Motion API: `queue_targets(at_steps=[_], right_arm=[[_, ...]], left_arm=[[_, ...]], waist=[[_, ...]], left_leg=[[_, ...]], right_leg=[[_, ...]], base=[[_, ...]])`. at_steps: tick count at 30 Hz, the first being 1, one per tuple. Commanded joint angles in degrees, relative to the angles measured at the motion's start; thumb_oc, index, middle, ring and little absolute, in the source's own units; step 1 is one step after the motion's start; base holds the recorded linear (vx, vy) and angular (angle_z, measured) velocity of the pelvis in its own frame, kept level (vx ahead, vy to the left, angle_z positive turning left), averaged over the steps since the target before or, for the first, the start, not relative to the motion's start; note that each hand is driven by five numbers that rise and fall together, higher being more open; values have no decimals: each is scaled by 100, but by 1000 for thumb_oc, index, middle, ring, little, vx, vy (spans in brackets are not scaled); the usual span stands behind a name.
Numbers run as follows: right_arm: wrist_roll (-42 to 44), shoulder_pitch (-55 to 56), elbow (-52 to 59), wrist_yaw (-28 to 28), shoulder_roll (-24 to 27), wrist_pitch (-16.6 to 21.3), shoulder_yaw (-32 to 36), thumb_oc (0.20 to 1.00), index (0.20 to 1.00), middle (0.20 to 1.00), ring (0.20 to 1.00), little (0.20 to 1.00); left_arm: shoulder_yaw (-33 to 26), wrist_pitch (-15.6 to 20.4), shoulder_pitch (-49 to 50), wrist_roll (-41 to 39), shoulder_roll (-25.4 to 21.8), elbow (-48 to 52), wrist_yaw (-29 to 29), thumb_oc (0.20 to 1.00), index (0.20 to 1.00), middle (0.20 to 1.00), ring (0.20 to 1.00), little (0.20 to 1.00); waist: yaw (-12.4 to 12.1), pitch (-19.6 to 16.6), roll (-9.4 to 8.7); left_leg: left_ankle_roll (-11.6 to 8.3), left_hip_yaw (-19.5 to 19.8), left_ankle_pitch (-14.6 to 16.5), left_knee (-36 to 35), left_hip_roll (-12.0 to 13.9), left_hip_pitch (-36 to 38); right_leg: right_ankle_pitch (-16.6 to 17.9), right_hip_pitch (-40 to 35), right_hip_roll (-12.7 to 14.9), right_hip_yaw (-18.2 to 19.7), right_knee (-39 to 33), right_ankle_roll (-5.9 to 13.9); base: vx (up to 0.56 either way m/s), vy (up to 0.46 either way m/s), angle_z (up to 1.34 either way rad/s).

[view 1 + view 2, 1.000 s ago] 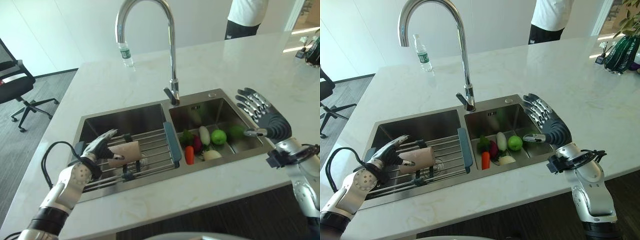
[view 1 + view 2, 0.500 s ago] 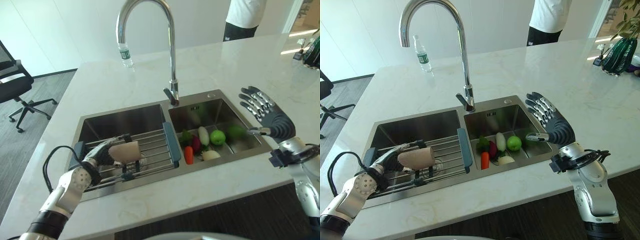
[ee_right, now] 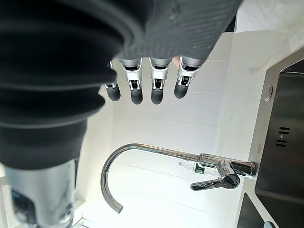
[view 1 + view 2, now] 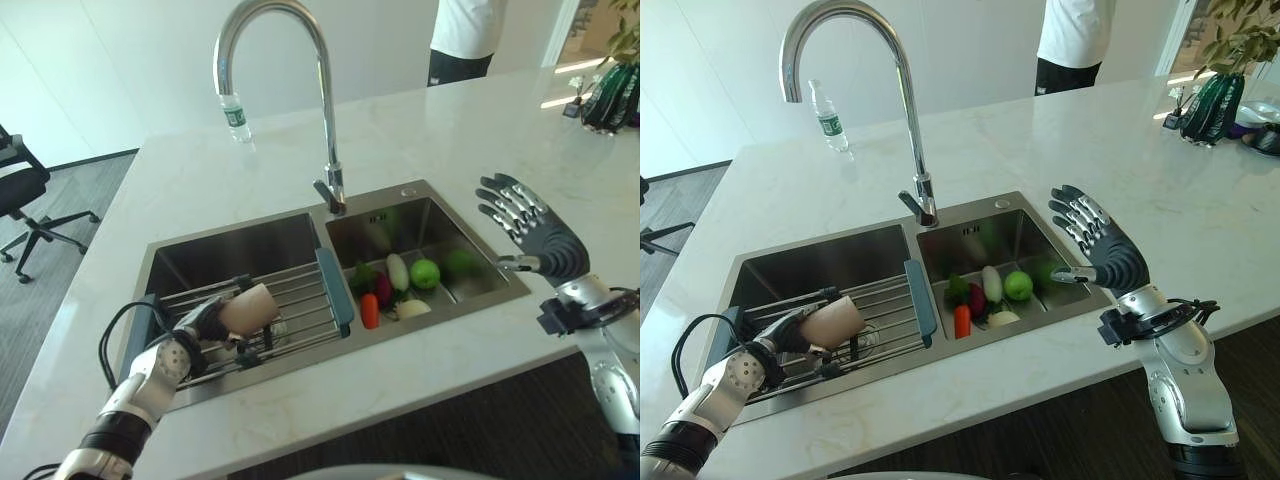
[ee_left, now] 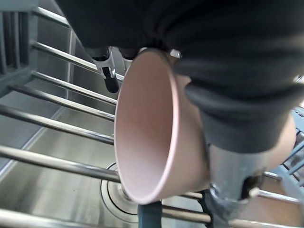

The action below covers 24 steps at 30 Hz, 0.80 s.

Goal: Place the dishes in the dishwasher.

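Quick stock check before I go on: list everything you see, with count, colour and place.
Cup: one, pink, on the sink rack.
Rack: one, steel bars, across the left basin.
Sink: one, steel, two basins.
Tap: one, chrome, behind the sink.
Vegetables: several, green, white, red, orange, right basin.
Bottle: one, clear, on the counter's far left.
Vase: one, dark green, counter's far right.
Chair: one, black, on the floor.
Person: one, white top, behind the counter.
Left hand: open round the cup.
Right hand: open, above the counter right of the sink.
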<state>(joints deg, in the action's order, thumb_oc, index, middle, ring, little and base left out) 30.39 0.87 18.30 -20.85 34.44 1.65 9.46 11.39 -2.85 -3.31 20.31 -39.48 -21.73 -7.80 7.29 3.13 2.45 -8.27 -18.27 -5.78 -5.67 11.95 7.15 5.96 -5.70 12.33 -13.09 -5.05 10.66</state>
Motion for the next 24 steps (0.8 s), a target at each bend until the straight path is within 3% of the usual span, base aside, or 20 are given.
queue_targets(at_steps=[1,4,5,6,7,15,24], right_arm=[[137,-469,206,-41,175,163,130,1000,1000,1000,1000,1000],[157,-476,216,-54,210,137,120,1000,1000,1000,1000,1000],[164,-481,212,-70,215,134,122,1000,1000,1000,1000,1000],[163,-473,226,-77,211,128,118,1000,1000,1000,1000,1000],[187,-480,236,-86,231,97,137,1000,1000,1000,1000,1000],[161,-513,247,-65,248,26,150,1000,1000,1000,1000,1000],[110,-375,234,-33,193,173,229,1000,1000,1000,1000,1000]], left_arm=[[73,-114,-647,148,-181,-377,-18,1000,1000,1000,1000,1000],[111,-79,-701,187,-191,-530,0,1000,1000,1000,1000,1000],[132,-111,-728,207,-200,-580,28,849,849,849,849,849],[148,-138,-753,227,-195,-623,44,366,366,366,366,366],[152,-174,-779,255,-191,-683,41,200,200,200,200,200],[216,-288,-791,941,-210,-786,113,200,200,200,200,200],[-115,388,-615,509,-582,25,366,200,200,200,200,200]], waist=[[15,151,-71],[44,146,-71],[59,148,-68],[72,144,-67],[80,138,-70],[62,140,-76],[-40,165,-91]], left_leg=[[-57,-180,417,67,347,249],[-50,-202,425,67,338,265],[-44,-208,432,67,334,270],[-42,-220,434,67,332,275],[-41,-226,438,67,330,278],[-41,-209,433,67,328,275],[-44,-163,428,67,324,259]], right_leg=[[-391,-208,186,-105,5,185],[-385,-205,185,-74,5,191],[-387,-204,185,-63,5,192],[-389,-205,187,-59,5,194],[-389,-205,188,-55,5,197],[-389,-212,194,-67,5,199],[-392,-243,207,-140,5,199]], base=[[0,0,0],[19,10,-3],[19,13,-11],[25,14,-15],[18,9,-14],[2,1,-2],[0,0,0]])
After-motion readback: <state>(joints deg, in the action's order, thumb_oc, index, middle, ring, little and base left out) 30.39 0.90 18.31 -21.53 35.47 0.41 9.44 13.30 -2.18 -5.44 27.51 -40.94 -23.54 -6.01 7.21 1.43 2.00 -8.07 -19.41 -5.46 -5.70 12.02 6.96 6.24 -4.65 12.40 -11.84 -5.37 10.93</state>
